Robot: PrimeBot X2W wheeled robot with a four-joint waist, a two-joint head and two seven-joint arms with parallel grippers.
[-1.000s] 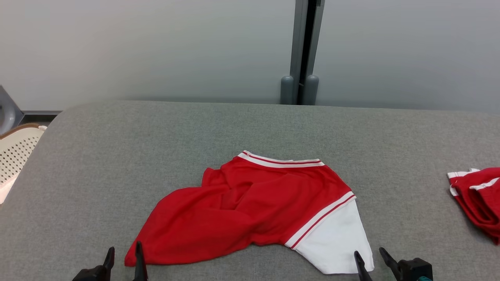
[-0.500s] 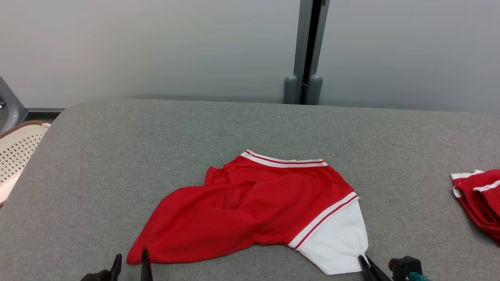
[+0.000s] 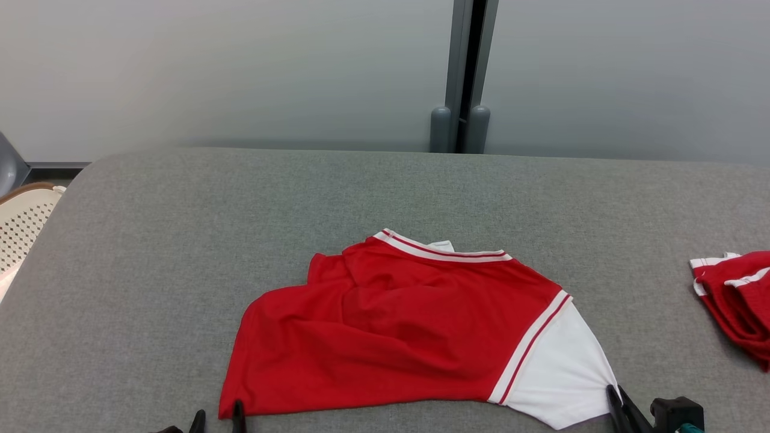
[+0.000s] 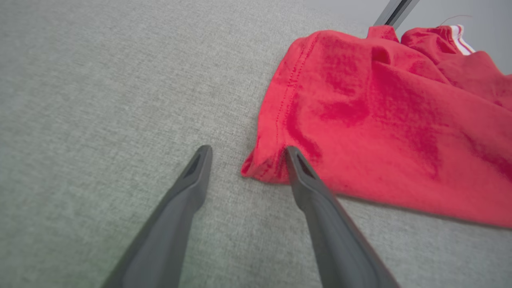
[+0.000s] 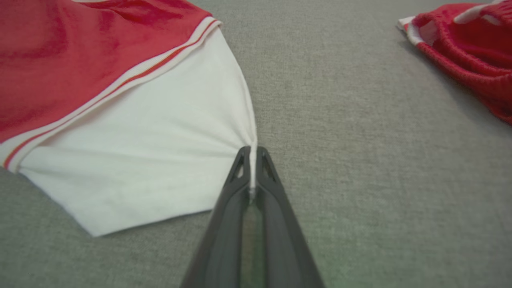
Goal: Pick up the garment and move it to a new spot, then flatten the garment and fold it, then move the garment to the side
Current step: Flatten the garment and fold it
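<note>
1. While the red and white garment [image 3: 397, 337] lies spread out at the near middle of the grey padded table [image 3: 180, 210], the right gripper [image 5: 251, 154] has its fingers pressed together on the tip of the white sleeve, at the garment's near right corner.
2. The left gripper [image 4: 246, 150] stands spread, with the garment's red near left corner lying between its fingertips.
3. At the far right edge, well apart, lies another red and white bundle [image 3: 737, 300].
</note>
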